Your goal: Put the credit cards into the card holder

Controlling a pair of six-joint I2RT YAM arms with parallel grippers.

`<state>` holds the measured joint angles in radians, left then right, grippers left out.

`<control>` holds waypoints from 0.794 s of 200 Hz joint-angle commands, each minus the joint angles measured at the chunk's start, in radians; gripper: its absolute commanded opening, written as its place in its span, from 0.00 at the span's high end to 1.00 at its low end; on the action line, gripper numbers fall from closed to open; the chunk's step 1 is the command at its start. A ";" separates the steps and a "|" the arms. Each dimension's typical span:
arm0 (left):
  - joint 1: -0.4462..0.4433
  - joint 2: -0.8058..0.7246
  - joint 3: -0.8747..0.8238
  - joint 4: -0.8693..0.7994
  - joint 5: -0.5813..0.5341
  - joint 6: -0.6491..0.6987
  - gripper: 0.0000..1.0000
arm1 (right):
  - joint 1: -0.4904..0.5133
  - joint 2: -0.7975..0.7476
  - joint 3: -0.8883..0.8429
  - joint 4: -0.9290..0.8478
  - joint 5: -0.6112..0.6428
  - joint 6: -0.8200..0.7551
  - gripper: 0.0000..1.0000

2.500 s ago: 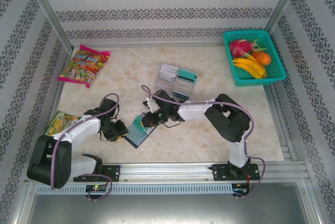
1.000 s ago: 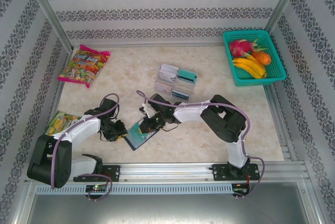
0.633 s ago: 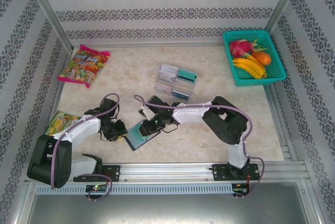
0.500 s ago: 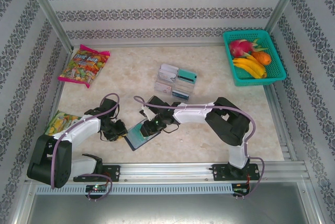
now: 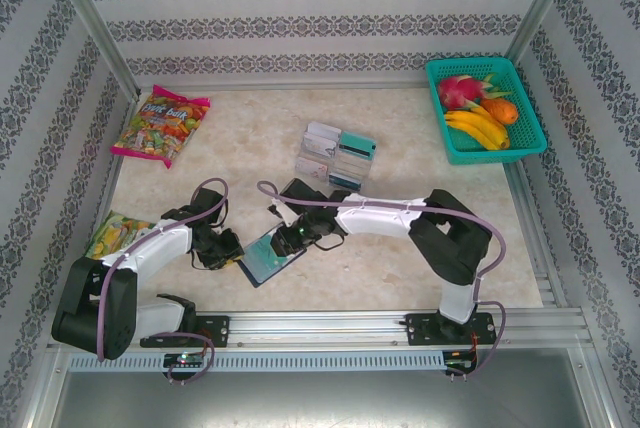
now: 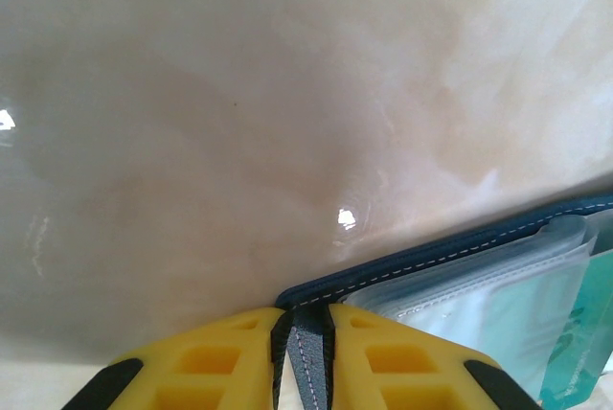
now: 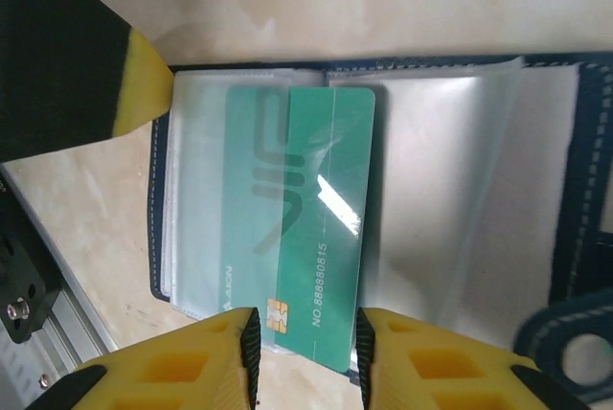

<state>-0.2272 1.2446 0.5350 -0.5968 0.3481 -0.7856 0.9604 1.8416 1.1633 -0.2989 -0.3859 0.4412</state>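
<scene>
From where I stand, the left gripper (image 6: 305, 319) is pinched tight on the stitched navy edge of the card holder (image 6: 433, 255), pinning that side down on the table. The card holder (image 5: 268, 257) lies open and flat, its clear sleeves facing up.

At its middle a green card (image 7: 305, 238) sits partly inside a sleeve. The far half is under the plastic, and the end with the chip pokes out toward the right gripper (image 7: 305, 335). That gripper is partly open, a yellow finger to each side above the card's near end, and it is not gripping the card.

Beyond the card holder and to its right, the clear tray (image 5: 318, 170) holds several more credit cards (image 5: 356, 145).

I judge the job to be early. One card is halfway seated and needs a last push, and the tray's cards have yet to be brought over.
</scene>
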 commanded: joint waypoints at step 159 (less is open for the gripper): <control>0.002 0.009 -0.016 0.045 -0.034 0.026 0.78 | 0.093 0.052 0.083 -0.083 0.247 0.080 0.71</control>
<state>-0.2268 1.2446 0.5350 -0.5968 0.3477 -0.7826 1.0561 1.8923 1.2335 -0.3412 -0.2237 0.5076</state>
